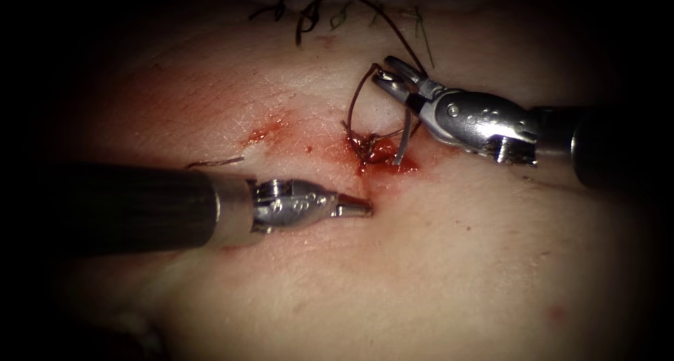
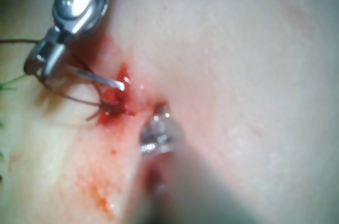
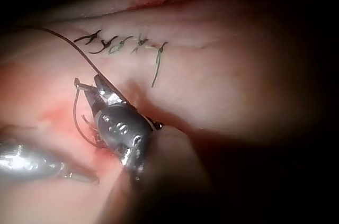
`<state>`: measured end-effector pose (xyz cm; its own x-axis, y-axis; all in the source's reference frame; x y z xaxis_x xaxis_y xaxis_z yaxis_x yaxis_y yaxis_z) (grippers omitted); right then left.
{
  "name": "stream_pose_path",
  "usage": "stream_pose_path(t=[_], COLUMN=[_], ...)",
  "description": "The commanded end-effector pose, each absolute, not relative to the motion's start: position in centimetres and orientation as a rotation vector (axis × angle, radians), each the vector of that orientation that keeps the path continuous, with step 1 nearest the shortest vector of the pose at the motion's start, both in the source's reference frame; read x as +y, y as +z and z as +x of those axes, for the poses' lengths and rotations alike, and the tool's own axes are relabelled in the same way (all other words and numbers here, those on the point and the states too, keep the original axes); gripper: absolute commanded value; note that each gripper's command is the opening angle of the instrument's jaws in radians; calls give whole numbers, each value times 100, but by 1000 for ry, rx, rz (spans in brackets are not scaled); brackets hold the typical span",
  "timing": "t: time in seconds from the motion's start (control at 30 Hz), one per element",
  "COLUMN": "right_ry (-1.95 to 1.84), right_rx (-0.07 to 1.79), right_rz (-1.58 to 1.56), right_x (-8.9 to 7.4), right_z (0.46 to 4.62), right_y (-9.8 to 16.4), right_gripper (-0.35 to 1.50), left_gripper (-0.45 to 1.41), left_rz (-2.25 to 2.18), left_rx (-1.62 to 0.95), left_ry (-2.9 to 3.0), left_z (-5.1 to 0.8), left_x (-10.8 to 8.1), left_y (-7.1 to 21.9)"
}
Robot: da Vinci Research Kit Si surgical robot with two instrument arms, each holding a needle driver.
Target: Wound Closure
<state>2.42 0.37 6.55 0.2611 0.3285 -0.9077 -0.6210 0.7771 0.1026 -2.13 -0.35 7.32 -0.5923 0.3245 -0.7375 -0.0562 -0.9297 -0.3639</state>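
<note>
While right tool point(image 1: 390, 74) jaws grip thread point(image 1: 357, 101), one needle point(image 1: 405, 140) in tissue point(image 1: 456, 263); left tool point(image 1: 358, 206) jaws closed, empty

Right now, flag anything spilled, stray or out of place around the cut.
Red fluid has pooled at the cut and smeared left of it. The needle stands partly in the tissue there. The right tool holds the thread; the left tool holds nothing. A loose thread end lies left of the cut.
</note>
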Motion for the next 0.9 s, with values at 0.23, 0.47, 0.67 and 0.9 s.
stream_pose_path(t=[0.23,0.47,0.67,0.9], right_ry=[720,821,890,1042], right_rx=[1166,1189,1206,1201], right_rz=[-259,-151,-97,36], right_x=[37,26,23,20], right_z=[248,245,245,242], right_y=[664,678,682,685], right_gripper=[-35,-35,-35,-35], left_gripper=[-23,-23,-23,-23], left_rz=[-1289,-1291,-1292,-1292], left_rx=[-453,-456,-457,-457], left_ry=[2586,2585,2585,2586], left_z=[-219,-219,-219,-219], left_x=[-40,-40,-40,-40], left_y=[738,739,739,739])
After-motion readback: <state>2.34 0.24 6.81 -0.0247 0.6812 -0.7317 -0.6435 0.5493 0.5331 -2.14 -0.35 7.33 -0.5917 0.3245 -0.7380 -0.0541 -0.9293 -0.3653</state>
